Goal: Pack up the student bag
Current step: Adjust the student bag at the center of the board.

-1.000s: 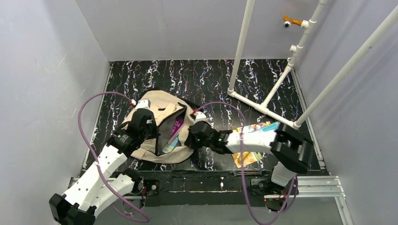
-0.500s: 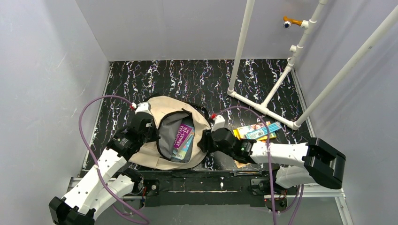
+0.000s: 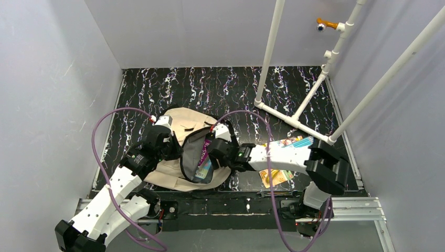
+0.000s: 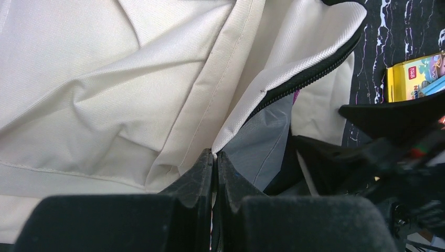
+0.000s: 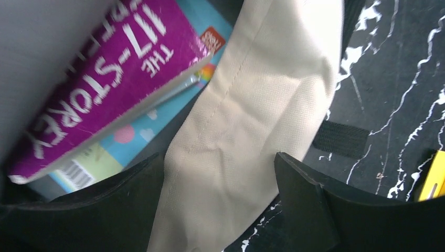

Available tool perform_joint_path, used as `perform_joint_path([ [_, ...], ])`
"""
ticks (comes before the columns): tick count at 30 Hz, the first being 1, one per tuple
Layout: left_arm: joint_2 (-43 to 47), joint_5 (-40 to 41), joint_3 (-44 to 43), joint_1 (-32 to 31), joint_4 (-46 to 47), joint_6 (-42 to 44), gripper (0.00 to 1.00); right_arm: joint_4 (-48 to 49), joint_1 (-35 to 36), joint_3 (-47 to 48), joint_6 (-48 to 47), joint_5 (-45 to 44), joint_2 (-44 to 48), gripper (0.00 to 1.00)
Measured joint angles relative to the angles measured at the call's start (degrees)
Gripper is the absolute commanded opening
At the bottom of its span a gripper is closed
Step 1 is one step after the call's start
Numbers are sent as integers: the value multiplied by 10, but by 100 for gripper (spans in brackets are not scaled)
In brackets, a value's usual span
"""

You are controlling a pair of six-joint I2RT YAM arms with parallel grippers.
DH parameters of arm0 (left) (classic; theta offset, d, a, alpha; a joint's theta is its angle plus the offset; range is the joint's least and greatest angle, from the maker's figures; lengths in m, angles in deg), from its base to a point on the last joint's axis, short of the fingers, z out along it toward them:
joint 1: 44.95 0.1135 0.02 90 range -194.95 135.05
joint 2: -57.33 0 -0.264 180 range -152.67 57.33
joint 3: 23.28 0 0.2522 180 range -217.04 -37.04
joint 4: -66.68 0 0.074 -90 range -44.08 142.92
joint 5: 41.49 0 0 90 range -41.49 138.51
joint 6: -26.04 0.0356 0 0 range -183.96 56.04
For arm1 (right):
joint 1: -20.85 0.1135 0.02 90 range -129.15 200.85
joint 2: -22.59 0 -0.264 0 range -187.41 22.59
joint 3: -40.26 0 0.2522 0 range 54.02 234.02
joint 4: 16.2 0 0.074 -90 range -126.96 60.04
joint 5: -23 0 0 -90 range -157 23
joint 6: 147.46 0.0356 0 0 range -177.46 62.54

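The beige student bag [image 3: 176, 176] lies on the dark mat, its zipped mouth open and showing grey lining. Inside it sit a purple book [image 5: 105, 79] and, under that, a light blue book [image 5: 131, 136]. My left gripper [image 4: 215, 156] is shut on the bag's left rim by the zip, pinching the beige fabric [image 4: 105, 79]. My right gripper [image 5: 218, 157] is open and straddles the bag's right rim, with beige fabric [image 5: 252, 105] loose between its fingers. In the top view the left gripper [image 3: 169, 146] and right gripper [image 3: 214, 151] flank the mouth.
Colourful books [image 3: 288, 143] lie on the mat to the right of the bag, partly under my right arm, with another [image 3: 275, 177] nearer the front edge. A white pipe frame [image 3: 294, 121] stands at the back right. Grey walls enclose the mat.
My right gripper has gone from shut to open and swung right, then back left onto the bag's right rim. The mouth is narrower than half a second ago. The left gripper keeps its hold.
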State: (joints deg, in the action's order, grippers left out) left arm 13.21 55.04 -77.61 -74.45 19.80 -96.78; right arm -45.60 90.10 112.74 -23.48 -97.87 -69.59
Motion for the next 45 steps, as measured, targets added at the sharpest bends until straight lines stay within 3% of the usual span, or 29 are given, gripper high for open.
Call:
perform_joint_path([
  [2, 0, 0, 0, 0, 1, 0, 0, -13, 11, 6, -3, -4, -29, 82],
  [5, 0, -1, 0, 0, 1, -2, 0, -45, 24, 49, -8, -30, -85, 69],
  [10, 0, 1, 5, 0, 3, -6, 0, -75, 33, 78, 11, -89, -112, 9],
  [11, 0, 3, 7, 0, 3, -8, 0, -70, 33, 66, 17, -96, -100, 1],
  [16, 1, 18, 25, 0, 13, -21, 0, 62, 32, -105, 43, -92, 78, 1],
  [20, 1, 18, 43, 0, 23, -28, 0, 268, 31, -285, 59, -78, 236, 23],
  [26, 0, 5, 46, 0, 33, -31, 0, 390, -8, -353, 107, -23, 223, 49],
  [30, -9, -47, 47, 0, 51, -28, 0, 346, -40, -337, 101, -3, 229, 62],
  [35, -91, -143, 48, 0, 87, -33, 0, 183, -44, -206, 38, -19, 202, 86],
  [40, -132, -190, 66, -14, 113, -61, 0, 125, -44, -137, -35, -9, 176, 90],
  [45, -134, -216, 70, -51, 139, -88, 8, 92, -46, -113, -71, -8, 121, 90],
])
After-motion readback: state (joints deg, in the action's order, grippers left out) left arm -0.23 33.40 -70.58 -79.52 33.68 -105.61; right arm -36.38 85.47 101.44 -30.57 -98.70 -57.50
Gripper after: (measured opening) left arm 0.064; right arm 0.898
